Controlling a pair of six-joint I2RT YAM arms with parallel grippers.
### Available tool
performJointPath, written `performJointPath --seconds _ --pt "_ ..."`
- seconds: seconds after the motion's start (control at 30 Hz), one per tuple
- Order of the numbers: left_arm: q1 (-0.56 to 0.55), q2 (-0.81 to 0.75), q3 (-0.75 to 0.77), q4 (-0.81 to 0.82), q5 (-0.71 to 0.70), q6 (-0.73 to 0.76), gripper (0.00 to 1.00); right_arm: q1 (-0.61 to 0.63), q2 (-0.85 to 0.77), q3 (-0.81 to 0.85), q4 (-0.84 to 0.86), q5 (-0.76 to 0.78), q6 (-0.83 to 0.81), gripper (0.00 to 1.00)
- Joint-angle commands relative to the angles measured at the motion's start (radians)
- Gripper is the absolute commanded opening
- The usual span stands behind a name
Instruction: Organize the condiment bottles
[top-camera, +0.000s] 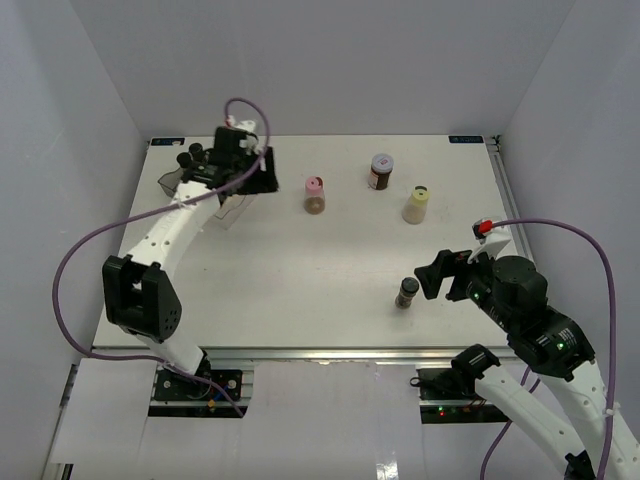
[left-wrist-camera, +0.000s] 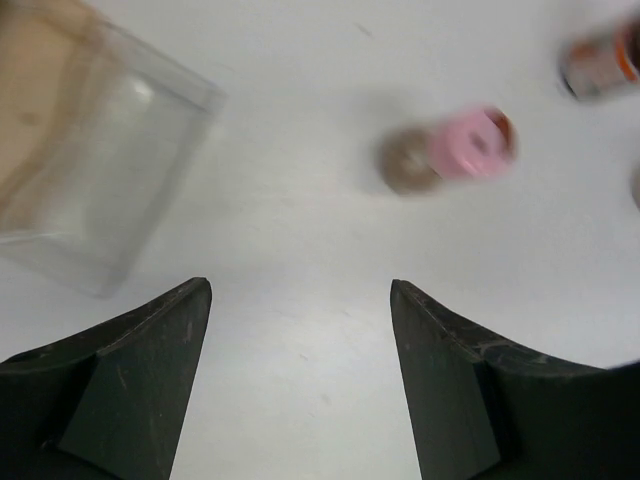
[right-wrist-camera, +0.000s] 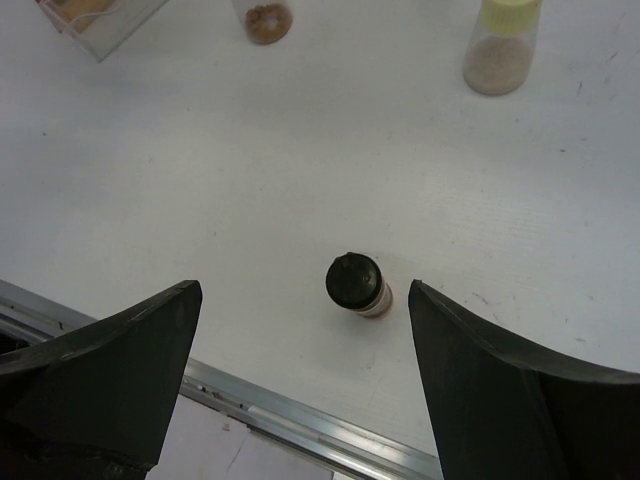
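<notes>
The left gripper (left-wrist-camera: 300, 290), fingers spread and empty, hovers beside a clear plastic bin (left-wrist-camera: 130, 190) at the bench's far left corner. The right gripper (right-wrist-camera: 303, 290), also spread and empty, faces a small black-capped jar (right-wrist-camera: 357, 285) standing by the near edge. A pink-capped jar (top-camera: 314, 195), a grey-lidded red-labelled jar (top-camera: 381, 171) and a pale yellow jar (top-camera: 416, 203) stand apart nearer the far edge.

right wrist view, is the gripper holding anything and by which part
Nothing is held. The right gripper has its fingers open, and the black-capped jar stands on the table clear of them. The left gripper is open and empty too.
</notes>
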Motion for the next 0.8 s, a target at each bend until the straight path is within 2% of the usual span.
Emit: performJointPath --seconds 0.0,0.07,0.17,0.27,0.43,0.5,0.63,0.77 --pt "-0.21 -0.16 -0.145 0.036 0.096 0.006 0.83 -0.001 -0.036 -0.062 -0.014 -0.041 0.067 0.91" --pt "-0.314 -0.232 -0.223 0.076 0.109 -0.019 0.83 -0.001 -0.049 -0.082 -0.03 -0.041 0.067 0.9" --pt "-0.383 -0.303 -0.336 0.098 0.158 -0.074 0.84 -0.001 -0.04 -0.061 -0.05 -0.03 0.053 0.9" --pt "-0.469 -0.352 -0.447 0.131 0.085 -0.146 0.84 -0.001 -0.023 -0.007 -0.064 -0.025 0.037 0.9" --pt "-0.516 -0.465 -0.585 0.183 -0.062 -0.261 0.84 -0.001 -0.092 -0.078 0.002 0.06 0.095 0.9" --pt "-0.515 -0.503 -0.652 0.265 -0.048 -0.277 0.85 -0.001 -0.104 -0.092 0.02 0.099 0.106 0.9" --pt "-0.527 -0.45 -0.595 0.265 -0.005 -0.259 0.85 -0.001 -0.061 -0.05 -0.013 0.216 0.151 0.9" --pt "-0.581 -0.36 -0.514 0.242 -0.01 -0.21 0.85 -0.001 -0.007 -0.062 0.015 0.236 0.199 0.9"
